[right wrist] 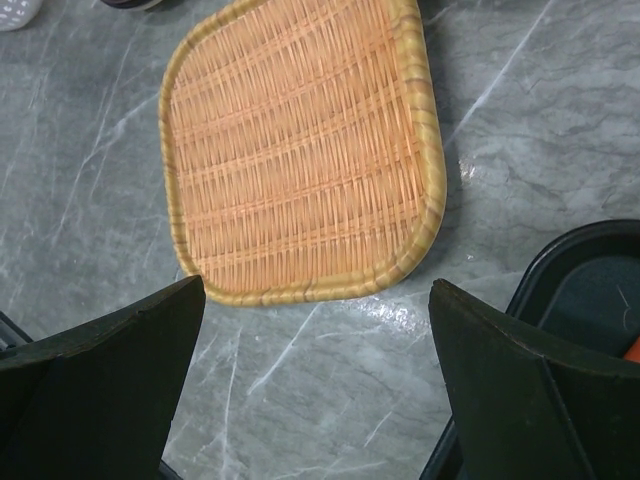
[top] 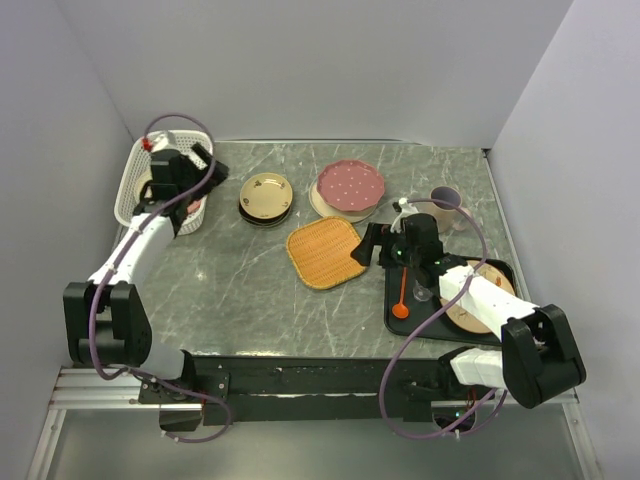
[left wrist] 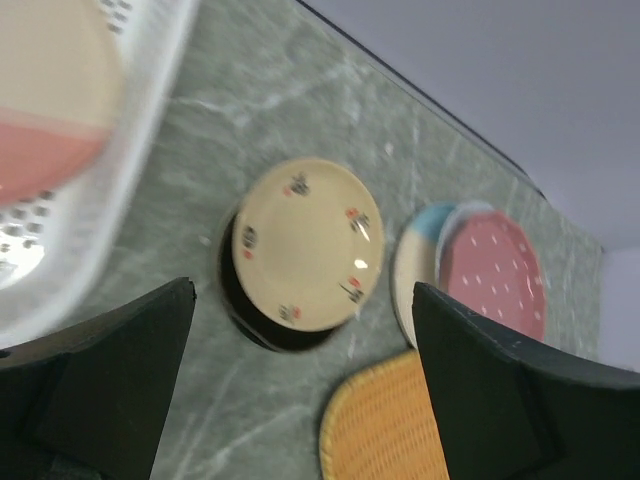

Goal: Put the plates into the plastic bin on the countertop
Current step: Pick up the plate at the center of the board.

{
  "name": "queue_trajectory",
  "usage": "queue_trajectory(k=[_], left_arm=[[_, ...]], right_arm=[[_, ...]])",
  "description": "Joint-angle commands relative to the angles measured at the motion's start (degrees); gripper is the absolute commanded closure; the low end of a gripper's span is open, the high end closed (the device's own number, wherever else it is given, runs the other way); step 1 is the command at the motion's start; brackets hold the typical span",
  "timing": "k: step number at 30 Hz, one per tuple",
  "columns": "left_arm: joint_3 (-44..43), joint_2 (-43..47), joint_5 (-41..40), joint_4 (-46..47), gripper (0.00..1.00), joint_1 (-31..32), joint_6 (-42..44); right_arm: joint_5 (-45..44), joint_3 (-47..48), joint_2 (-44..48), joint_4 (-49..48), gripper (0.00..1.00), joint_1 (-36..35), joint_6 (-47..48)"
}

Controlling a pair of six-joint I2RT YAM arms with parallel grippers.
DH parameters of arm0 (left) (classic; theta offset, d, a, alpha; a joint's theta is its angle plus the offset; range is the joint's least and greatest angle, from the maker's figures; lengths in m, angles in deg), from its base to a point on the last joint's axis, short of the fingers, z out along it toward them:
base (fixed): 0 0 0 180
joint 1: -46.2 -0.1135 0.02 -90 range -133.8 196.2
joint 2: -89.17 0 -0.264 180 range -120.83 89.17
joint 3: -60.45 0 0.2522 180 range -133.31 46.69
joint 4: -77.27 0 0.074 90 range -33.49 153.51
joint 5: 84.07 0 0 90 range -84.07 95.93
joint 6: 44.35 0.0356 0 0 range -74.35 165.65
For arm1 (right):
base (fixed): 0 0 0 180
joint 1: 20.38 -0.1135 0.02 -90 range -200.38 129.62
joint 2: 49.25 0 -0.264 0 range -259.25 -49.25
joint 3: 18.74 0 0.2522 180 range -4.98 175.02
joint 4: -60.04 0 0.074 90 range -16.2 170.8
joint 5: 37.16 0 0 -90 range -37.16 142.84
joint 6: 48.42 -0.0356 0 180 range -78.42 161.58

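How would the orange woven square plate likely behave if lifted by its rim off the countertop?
The orange woven plate probably stays stiff: its raised rim keeps an even curve. Lying flat on the countertop, it likely needs a pinch on that rim. The ribbed weave looks grippier than glaze; it seems light.

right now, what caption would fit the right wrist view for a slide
Open right gripper hovering over the orange woven plate on the marble countertop, black tray at lower right.
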Motion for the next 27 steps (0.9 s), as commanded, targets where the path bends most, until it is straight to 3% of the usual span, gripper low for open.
queue_trajectory(k=[1, 11, 27], left_arm=[[1.65, 1.99, 2.55, 3.37, 0.07, 5.97, 0.66], [8.33, -1.35, 0.97, 9.7, 0.12, 19.32, -2.94], [12.72, -6.27, 0.71, 12.78, 0.19, 24.52, -5.58]], right_arm=[[2.14, 1.27, -0.63, -2.03, 0.0, -0.47, 0.8], [4.07, 1.1, -2.04, -2.81, 0.0, -0.65, 0.98], [4.86, 0.75, -4.14, -3.43, 0.0, -0.74, 1.07]])
